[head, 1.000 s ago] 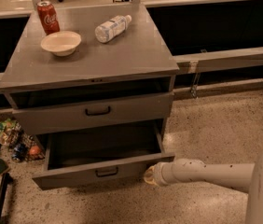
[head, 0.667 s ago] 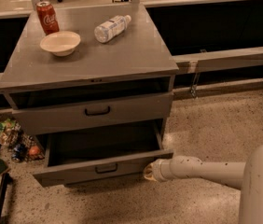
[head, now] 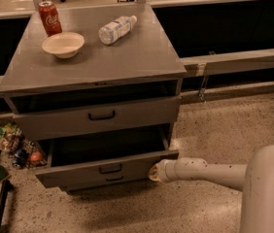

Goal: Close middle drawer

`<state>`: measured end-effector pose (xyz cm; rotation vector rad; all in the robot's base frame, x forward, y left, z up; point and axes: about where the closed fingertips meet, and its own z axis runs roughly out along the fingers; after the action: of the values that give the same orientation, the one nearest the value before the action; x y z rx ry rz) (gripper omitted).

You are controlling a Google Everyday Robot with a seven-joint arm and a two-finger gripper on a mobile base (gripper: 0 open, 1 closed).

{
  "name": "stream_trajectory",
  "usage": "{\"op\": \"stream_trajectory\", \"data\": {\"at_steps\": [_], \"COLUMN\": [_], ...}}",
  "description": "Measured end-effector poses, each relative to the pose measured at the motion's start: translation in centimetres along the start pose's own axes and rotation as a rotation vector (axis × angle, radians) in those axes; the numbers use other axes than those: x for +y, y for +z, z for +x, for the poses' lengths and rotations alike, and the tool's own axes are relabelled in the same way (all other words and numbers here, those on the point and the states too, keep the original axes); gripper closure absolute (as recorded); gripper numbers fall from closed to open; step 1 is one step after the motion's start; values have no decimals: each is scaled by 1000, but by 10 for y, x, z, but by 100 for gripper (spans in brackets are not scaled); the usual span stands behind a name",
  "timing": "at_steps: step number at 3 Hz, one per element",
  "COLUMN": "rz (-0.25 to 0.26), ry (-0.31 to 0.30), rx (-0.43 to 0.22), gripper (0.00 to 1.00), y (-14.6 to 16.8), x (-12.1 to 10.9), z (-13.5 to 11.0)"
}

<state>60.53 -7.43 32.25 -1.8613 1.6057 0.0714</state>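
The middle drawer [head: 78,171] is a grey metal tray pulled partly out of the grey cabinet [head: 142,67]. Its front panel has a small black bar handle [head: 110,168], and its inside looks dark and empty. My gripper [head: 153,173] is at the end of the white arm [head: 210,171], which comes in from the lower right. The gripper sits against the right end of the drawer's front panel, just below its top corner.
Above it is a taller drawer [head: 98,116] with a larger handle, and below it a narrow drawer front [head: 113,179]. On the cabinet top are a red can [head: 49,17], a bowl [head: 63,44] and a lying bottle [head: 116,29]. Snack packets [head: 3,144] litter the floor at left.
The gripper has moved slightly toward the cabinet. The middle drawer's front has slid back a little with it.
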Motion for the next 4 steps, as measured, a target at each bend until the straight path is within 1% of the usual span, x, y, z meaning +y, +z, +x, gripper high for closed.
{"op": "stream_trajectory", "data": {"at_steps": [1,3,4], "rz": [5,102,121], "ry": [-4,-89,-102], "rx": [1,21,23], "gripper": [100,100,100], "y": [1,-2,-5], "x": [-2,-48,-57], "z": [0,0,-1]}}
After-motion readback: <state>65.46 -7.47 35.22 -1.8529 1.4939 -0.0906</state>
